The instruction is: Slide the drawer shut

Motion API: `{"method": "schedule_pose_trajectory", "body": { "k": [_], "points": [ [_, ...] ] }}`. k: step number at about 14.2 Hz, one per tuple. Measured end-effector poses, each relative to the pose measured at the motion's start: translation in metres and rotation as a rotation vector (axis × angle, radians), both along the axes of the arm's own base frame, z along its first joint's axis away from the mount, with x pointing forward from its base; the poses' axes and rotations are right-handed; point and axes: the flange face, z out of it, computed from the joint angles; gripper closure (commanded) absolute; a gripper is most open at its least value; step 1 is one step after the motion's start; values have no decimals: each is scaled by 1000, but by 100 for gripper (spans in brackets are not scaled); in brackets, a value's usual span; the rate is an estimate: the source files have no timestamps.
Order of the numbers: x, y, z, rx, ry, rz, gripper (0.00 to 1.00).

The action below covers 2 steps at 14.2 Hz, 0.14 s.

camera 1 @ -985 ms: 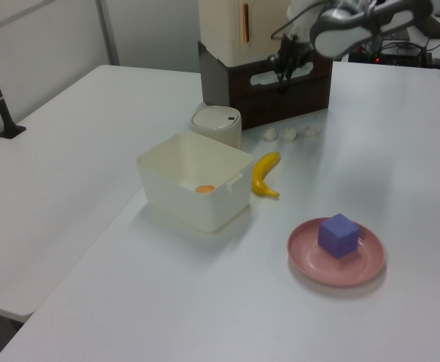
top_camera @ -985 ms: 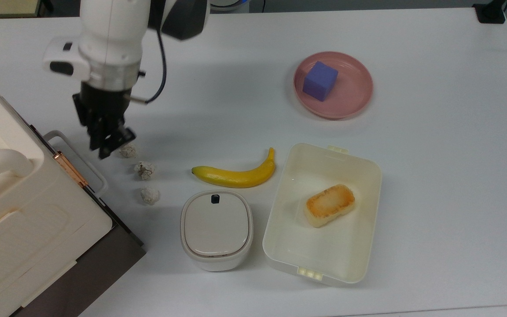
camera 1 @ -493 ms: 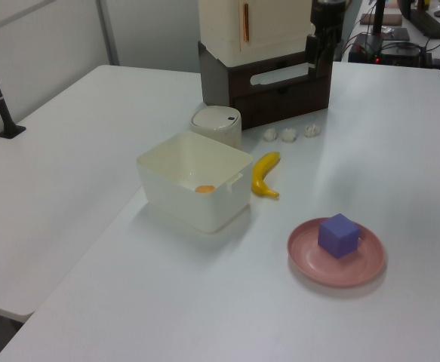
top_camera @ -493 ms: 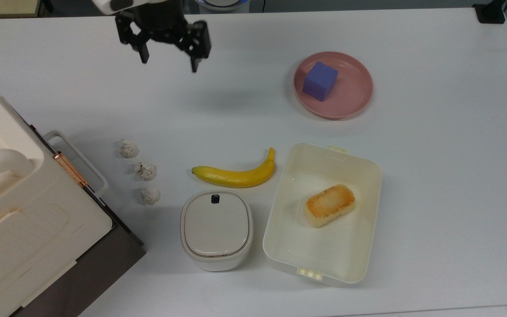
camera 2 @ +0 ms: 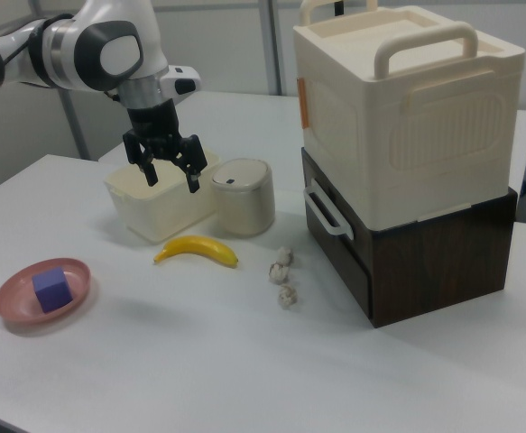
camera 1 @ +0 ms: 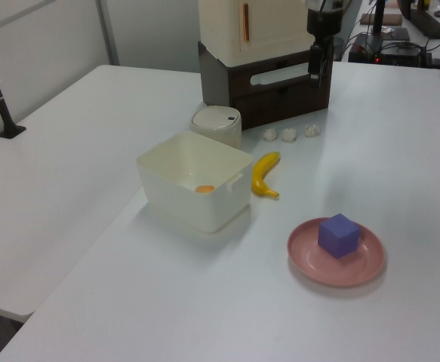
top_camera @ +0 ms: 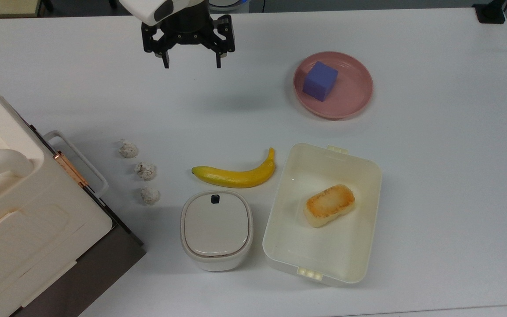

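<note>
Nearest the right view's camera, the drawer (camera 2: 342, 236) sits in the dark cabinet (camera 2: 434, 257) under the cream case (camera 2: 407, 108), its front panel looking flush with the cabinet face and its white handle (camera 2: 323, 213) jutting toward three crumpled balls (camera 2: 283, 274). Past those lie the banana (camera 2: 197, 249), a lidded pot (camera 2: 243, 196) and the tub (camera 2: 154, 207), with the plate (camera 2: 41, 290) and its purple cube (camera 2: 51, 289) off to the right view's left. Nearer the camera than the banana and tub, the gripper (camera 2: 166, 166) hangs in the air with its fingers spread and nothing between them, well apart from the handle.

By my reading the closing is done, or nearly so. If a sliver of gap remains, a return push is where trouble lies: coming in low across the table could scatter the balls lying just before the handle, and an open finger could hook the loop and drag the drawer out again.

From above, the top view shows the gripper (top_camera: 190, 56) near the table's far edge, and a toasted bun (top_camera: 328, 205) inside the tub (top_camera: 280, 207); the case's overhang hides most of the drawer front there. Only the side views show that front: the left view has the handle (camera 1: 282, 74) across the dark panel.
</note>
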Motion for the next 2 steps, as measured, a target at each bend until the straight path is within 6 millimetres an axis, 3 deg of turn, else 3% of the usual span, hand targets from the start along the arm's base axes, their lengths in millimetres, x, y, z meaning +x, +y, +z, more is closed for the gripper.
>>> {"method": "schedule_pose_trajectory", "body": {
  "k": [2],
  "points": [
    [-2, -7, 0, 0, 12, -11, 0]
  ]
}}
